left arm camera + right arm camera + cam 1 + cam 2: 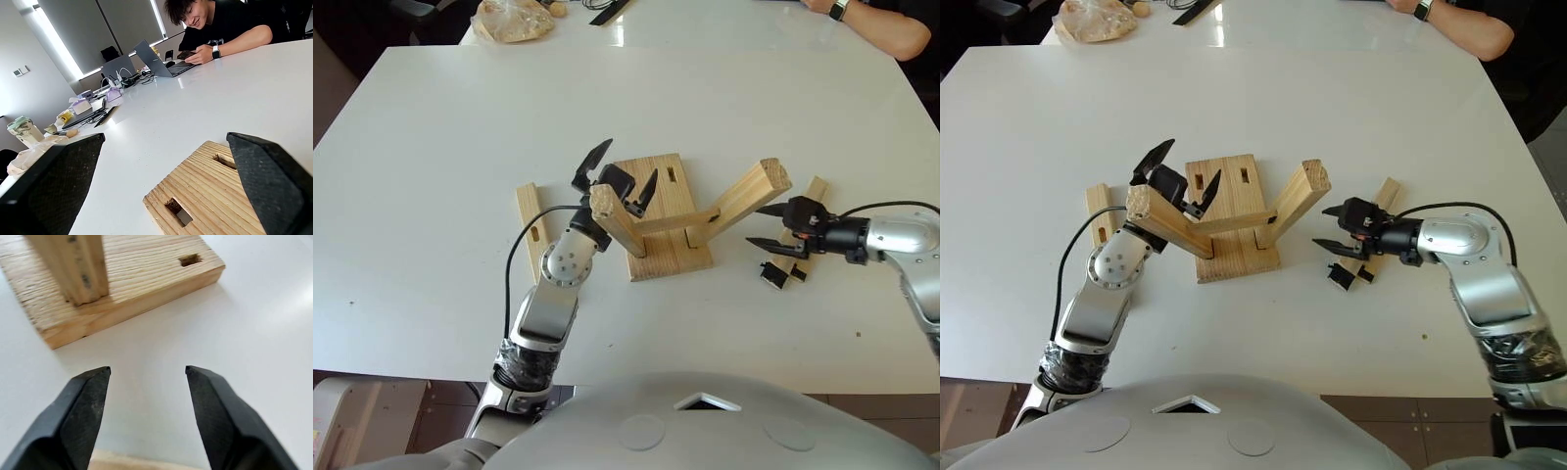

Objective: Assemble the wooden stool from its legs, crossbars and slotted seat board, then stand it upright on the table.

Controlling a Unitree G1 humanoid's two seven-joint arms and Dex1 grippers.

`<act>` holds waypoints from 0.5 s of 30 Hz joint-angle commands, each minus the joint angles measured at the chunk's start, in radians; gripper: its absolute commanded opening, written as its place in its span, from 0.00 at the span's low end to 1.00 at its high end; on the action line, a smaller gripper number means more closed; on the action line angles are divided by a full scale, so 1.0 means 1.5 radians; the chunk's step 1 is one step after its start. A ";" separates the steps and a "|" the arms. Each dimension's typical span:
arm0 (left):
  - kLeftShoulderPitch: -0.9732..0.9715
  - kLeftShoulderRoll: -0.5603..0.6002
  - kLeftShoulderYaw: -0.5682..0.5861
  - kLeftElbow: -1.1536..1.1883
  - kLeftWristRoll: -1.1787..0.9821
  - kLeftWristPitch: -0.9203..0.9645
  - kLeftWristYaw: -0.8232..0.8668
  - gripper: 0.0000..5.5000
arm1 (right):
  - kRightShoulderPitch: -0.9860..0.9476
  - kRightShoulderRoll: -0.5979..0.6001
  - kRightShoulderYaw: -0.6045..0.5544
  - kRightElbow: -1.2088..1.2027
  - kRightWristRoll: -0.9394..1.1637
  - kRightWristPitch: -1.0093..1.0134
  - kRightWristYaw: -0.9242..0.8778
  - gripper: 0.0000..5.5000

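The slotted seat board [669, 186] lies flat mid-table. Two legs stand in it, splayed outward: a left leg [619, 225] and a right leg [750, 196], with a crossbar [668, 224] between them. My left gripper [625, 168] is open just behind the left leg's top end, over the board [210, 196]; its fingers [54, 181] hold nothing. My right gripper [756, 224] is open close to the right of the right leg, low over the table. In the right wrist view, the board [122, 289] and a leg base [73, 264] lie beyond its fingers [88, 401].
A loose slotted wooden piece [530, 213] lies left of the board. More loose pieces [808, 211] lie under my right wrist. A bag [514, 20] and a person's arm [891, 24] are at the far table edge.
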 commanded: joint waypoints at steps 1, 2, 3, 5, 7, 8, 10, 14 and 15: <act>0.001 0.005 -0.014 0.004 0.009 -0.001 -0.010 0.84 | 0.038 -0.070 -0.012 -0.047 0.024 -0.028 0.085 0.51; 0.002 0.005 -0.019 0.005 0.011 -0.001 -0.010 0.84 | 0.043 -0.076 -0.009 -0.058 0.033 -0.029 0.100 0.51; 0.004 0.004 -0.024 0.005 0.011 0.000 -0.011 0.84 | 0.046 -0.076 -0.004 -0.067 0.041 -0.028 0.109 0.51; 0.007 0.002 -0.032 0.008 0.012 0.005 -0.012 0.84 | 0.048 -0.058 0.022 -0.090 0.049 -0.017 0.111 0.51; 0.008 -0.001 -0.039 0.009 0.010 0.016 -0.016 0.84 | 0.050 -0.037 0.058 -0.111 0.045 -0.009 0.103 0.51; 0.009 -0.005 -0.042 0.008 0.006 0.022 -0.018 0.84 | 0.050 -0.026 0.079 -0.120 0.040 -0.004 0.097 0.51; 0.008 -0.007 -0.047 0.002 0.004 0.031 -0.024 0.84 | 0.046 -0.006 0.111 -0.129 0.030 0.008 0.084 0.51; -0.012 0.002 -0.053 0.008 0.010 0.030 -0.041 0.84 | 0.041 0.005 0.150 -0.119 0.003 0.010 0.073 0.51; -0.021 0.004 -0.050 0.012 0.008 0.031 -0.046 0.84 | 0.035 0.011 0.160 -0.109 -0.005 0.009 0.070 0.51</act>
